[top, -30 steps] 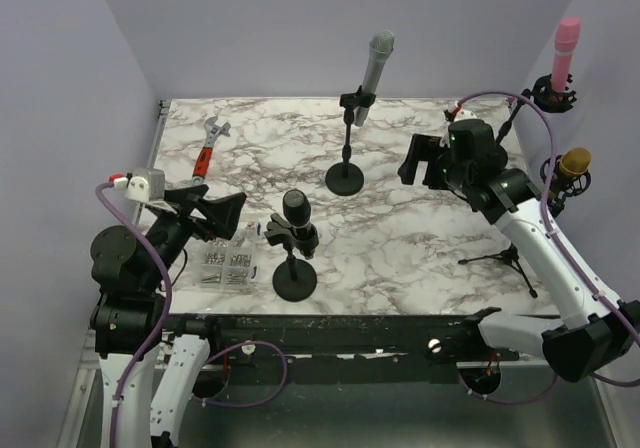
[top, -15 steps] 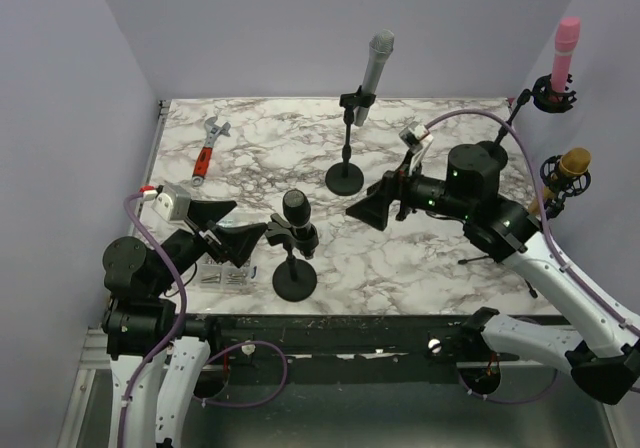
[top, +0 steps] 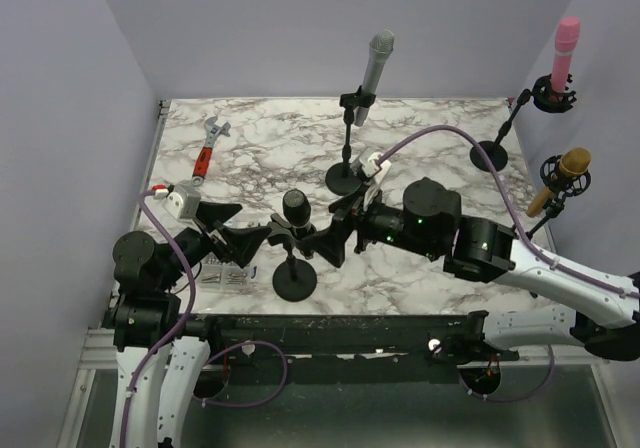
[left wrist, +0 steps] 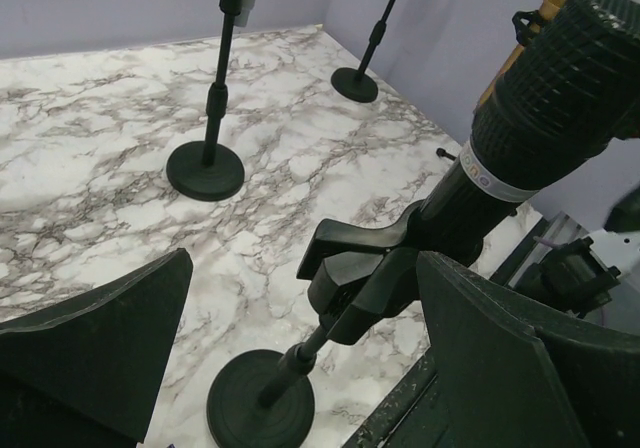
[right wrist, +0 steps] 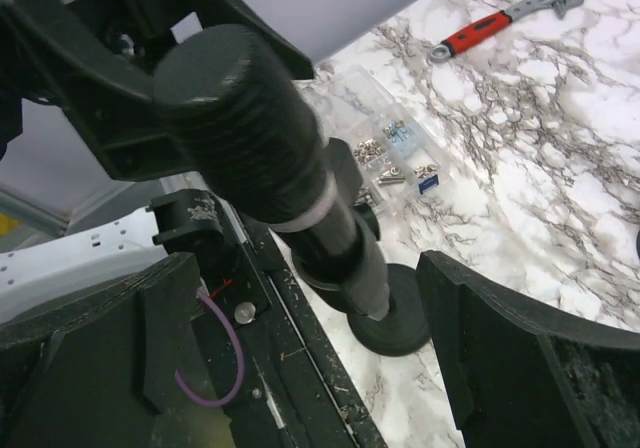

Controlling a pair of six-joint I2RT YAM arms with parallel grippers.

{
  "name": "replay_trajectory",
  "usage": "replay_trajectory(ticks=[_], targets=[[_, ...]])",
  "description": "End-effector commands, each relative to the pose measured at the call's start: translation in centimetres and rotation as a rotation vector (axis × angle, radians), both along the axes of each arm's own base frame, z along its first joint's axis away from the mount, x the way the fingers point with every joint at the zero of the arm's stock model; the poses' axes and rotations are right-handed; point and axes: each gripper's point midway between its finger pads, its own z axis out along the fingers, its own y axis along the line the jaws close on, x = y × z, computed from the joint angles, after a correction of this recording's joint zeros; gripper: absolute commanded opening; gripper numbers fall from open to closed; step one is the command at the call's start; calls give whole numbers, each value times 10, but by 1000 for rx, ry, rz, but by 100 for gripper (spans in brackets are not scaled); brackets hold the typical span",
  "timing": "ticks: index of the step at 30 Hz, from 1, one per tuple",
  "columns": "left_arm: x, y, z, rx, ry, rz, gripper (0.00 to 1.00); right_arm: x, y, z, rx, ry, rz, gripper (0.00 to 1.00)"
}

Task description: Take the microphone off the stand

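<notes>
Right gripper [top: 335, 230] has swung in from the far side, jaws wide. The black microphone [top: 295, 208] sits just ahead of its fingers, still clipped in the stand [top: 294, 273]. Left gripper [top: 243, 233], also open, is just short of the clip. A grab looks imminent.

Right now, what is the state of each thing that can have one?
Black microphone: clipped in the stand, not yet removed.
Left gripper: open, holding nothing.
Right gripper: open, holding nothing.
Grey microphone: mounted, untouched.
Pink microphone: mounted, untouched.
Gold microphone: mounted, untouched.
Wrench: lying flat.
</notes>
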Motion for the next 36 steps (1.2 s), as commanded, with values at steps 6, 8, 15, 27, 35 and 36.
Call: replay_trajectory(ticks=[6,8,15,27,35,36], targets=[[11,1,-13,25,-32,7,99,5,11,16,-74,-202,-406,100],[11,2,-16,24,-28,10,99,4,10,18,-93,-242,-497,100],[6,3,-16,23,-33,23,99,5,13,28,-109,-299,-666,95],[1,3,-14,20,-40,18,99,7,40,30,-100,-335,-688,86],[-6,2,-10,32,-70,2,99,9,51,22,-116,-369,-695,66],[-7,2,-11,33,-69,-3,99,10,51,21,-118,-371,-696,63]])
